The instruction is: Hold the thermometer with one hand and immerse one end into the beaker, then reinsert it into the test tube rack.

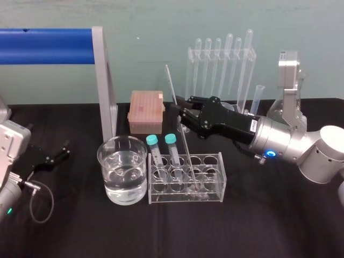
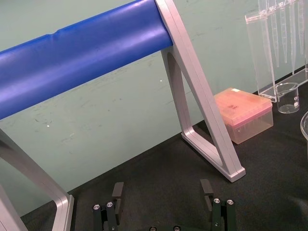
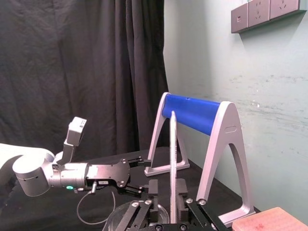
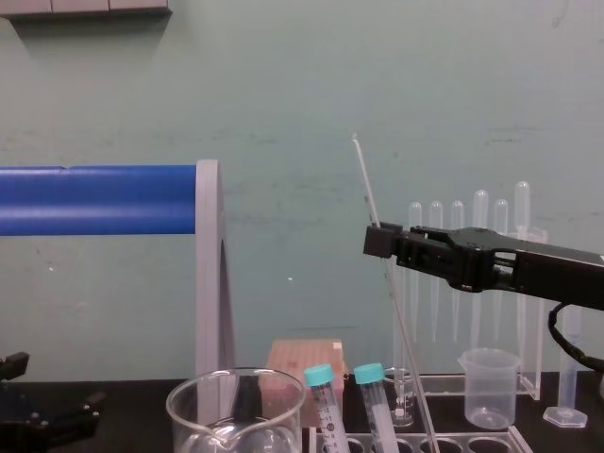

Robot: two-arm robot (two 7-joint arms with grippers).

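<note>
Black table (image 1: 75, 226) bearing beaker (image 1: 122, 169), test tube rack (image 1: 210, 178), pink box (image 1: 145, 111)

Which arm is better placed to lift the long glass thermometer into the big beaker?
Right. The right hand is at the long thin glass thermometer standing in the clear test tube rack; the left hand rests far aside.

No text, number or brand is legible. A small white label (image 1: 251, 125) on the black forearm behind the right gripper (image 1: 179, 115), at the right of the scene, has print too small to read. The scale of the long clear glass thermometer (image 1: 172, 91) shows no readable figures.
</note>
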